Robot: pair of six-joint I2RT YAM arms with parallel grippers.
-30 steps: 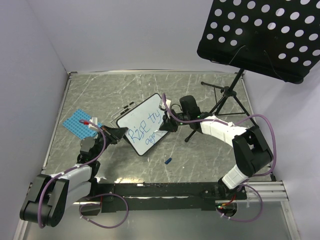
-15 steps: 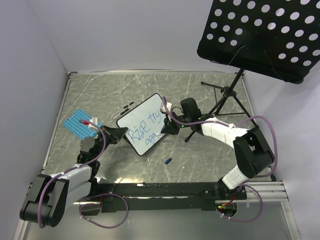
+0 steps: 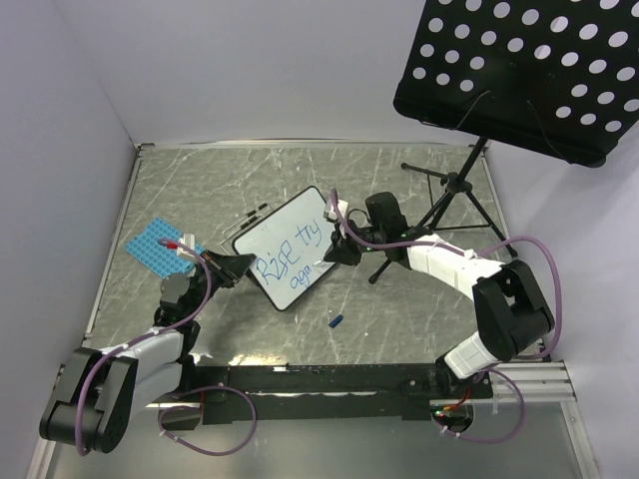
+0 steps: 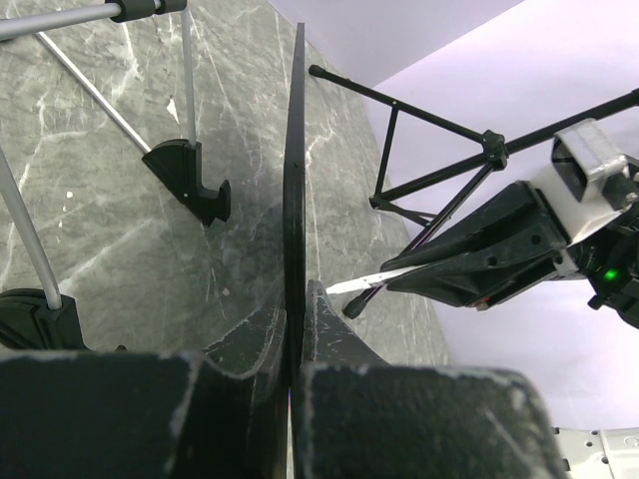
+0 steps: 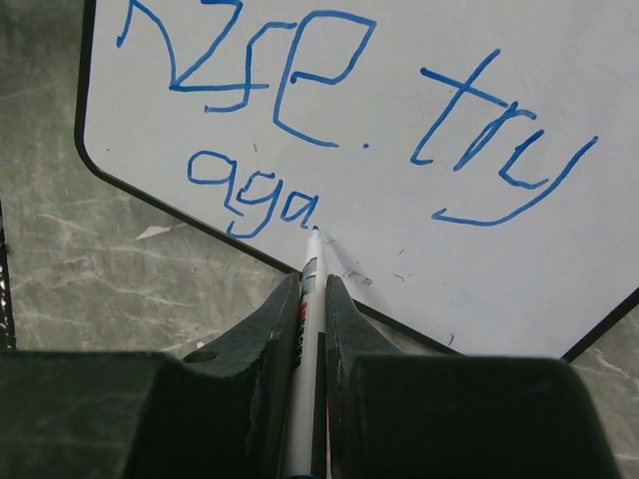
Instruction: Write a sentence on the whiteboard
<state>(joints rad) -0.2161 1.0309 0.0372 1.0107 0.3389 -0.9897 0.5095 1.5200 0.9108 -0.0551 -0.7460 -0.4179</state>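
The whiteboard (image 3: 285,249) stands tilted on the table, and in the left wrist view I see it edge-on (image 4: 293,180). My left gripper (image 3: 238,267) (image 4: 293,309) is shut on its lower left edge. The sentence (image 5: 300,90) is blue handwriting: "Rise try" on top and "aga" below. My right gripper (image 3: 334,254) (image 5: 310,289) is shut on a white marker (image 5: 311,269). The marker's tip touches the board just right of "aga". The marker (image 4: 364,284) also shows from the left wrist, pointing at the board's face.
A blue studded plate (image 3: 157,245) lies at the left. A black perforated music-stand tray (image 3: 519,70) hangs over the back right, and its tripod legs (image 3: 449,200) stand behind my right arm. A blue cap (image 3: 336,321) lies in front of the board. The board's metal stand legs with black feet show behind it.
My right gripper has shifted slightly to the right along the lower line with the marker. The left gripper and the whiteboard have not moved.
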